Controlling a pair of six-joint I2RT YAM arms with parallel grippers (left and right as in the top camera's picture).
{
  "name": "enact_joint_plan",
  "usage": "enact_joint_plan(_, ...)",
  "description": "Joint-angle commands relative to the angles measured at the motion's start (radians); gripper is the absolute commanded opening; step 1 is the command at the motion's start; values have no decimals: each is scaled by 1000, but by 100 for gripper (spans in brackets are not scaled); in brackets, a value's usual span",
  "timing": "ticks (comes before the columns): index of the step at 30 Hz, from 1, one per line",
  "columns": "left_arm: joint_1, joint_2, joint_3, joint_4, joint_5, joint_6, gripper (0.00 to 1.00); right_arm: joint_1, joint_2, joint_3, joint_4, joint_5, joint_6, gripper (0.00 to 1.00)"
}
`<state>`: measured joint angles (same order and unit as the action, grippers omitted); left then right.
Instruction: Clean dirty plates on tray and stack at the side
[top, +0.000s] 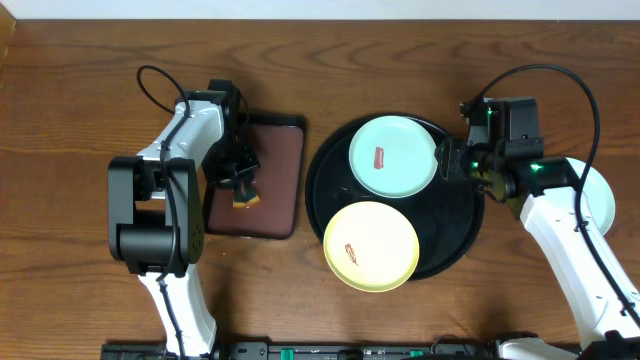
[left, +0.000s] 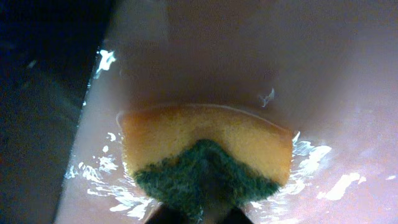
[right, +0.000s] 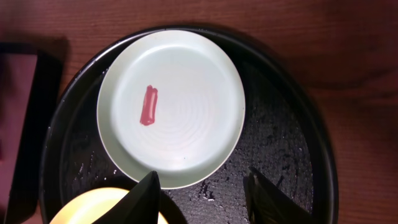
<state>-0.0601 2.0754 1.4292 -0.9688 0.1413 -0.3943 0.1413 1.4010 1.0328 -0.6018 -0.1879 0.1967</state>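
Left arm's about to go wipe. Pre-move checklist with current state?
1. Left gripper shut on the sponge: ok.
2. Sponge lifted off the brown tray: cannot tell; the wrist view shows it close against the tray.
3. Mint plate on the black tray, smear facing up and uncovered: ok.
4. Right gripper steadying the mint plate: not ok; open, near the plate's rim, gripping nothing.
5. Yellow plate clean: not ok; a smear shows on it.
6. Third plate, off to the side, clean: cannot tell; the right arm covers part of it.
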Motion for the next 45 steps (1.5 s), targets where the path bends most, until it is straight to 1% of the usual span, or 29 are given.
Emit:
enact_joint_plan(1,2,-15,-3,-16,42,-6,7,-3,-5,23,3,-12,-11,42)
enact_joint_plan(7,-6,-148,8,-42,60,31,8,-3,-5,23,18,-11,-11,42)
enact_joint_plan(10,-18,-191,8,-39,57,31,23,-3,-5,23,28,-11,-11,42)
enact_joint_plan(11,-23,-193,8,-40,57,31,24,-3,-5,23,31,-11,-11,42)
enact_joint_plan(12,-32,-193,7,-47,57,31,24,-3,-5,23,36,-11,-11,42)
enact_joint_plan(13,-40,-192,2,-46,57,31,19,-3,-5,23,38,-11,-11,42)
enact_joint_plan(14,-57,-191,-9,-39,57,31,7,-3,-5,23,39,-11,-11,42)
enact_joint_plan(17,-96,-192,-13,-23,28,31,8,-3,-5,23,41,-10,-11,42)
enact_joint_plan(20,-134,-192,-12,-16,-66,30,8,-3,-2,23,55,15,-13,38)
enact_joint_plan(23,-155,-192,-12,-22,-162,10,8,-3,21,21,86,41,-64,39)
enact_joint_plan(25,-150,-192,-12,-44,-219,-94,22,-3,53,21,84,9,-95,44)
enact_joint_plan(26,-140,-192,-12,-47,-221,-130,25,-4,66,23,79,-17,-109,47)
enact_joint_plan(29,-105,-192,-12,-44,-214,-191,29,-5,108,70,27,-42,-128,47)
enact_joint_plan(32,-78,-190,-17,-21,-164,-172,31,-5,141,172,-47,-41,-152,48)
enact_joint_plan(34,-72,-183,-26,0,-139,-149,36,-5,159,237,-83,-41,-153,48)
enact_joint_plan(37,-72,-165,-56,31,-132,-148,39,-5,175,289,-97,-42,-140,47)
enact_joint_plan(42,-69,-122,-105,75,-130,-137,37,-5,186,290,-110,-42,-119,47)
enact_joint_plan(45,-69,-98,-105,99,-122,-114,25,-5,204,290,-117,-42,-119,47)
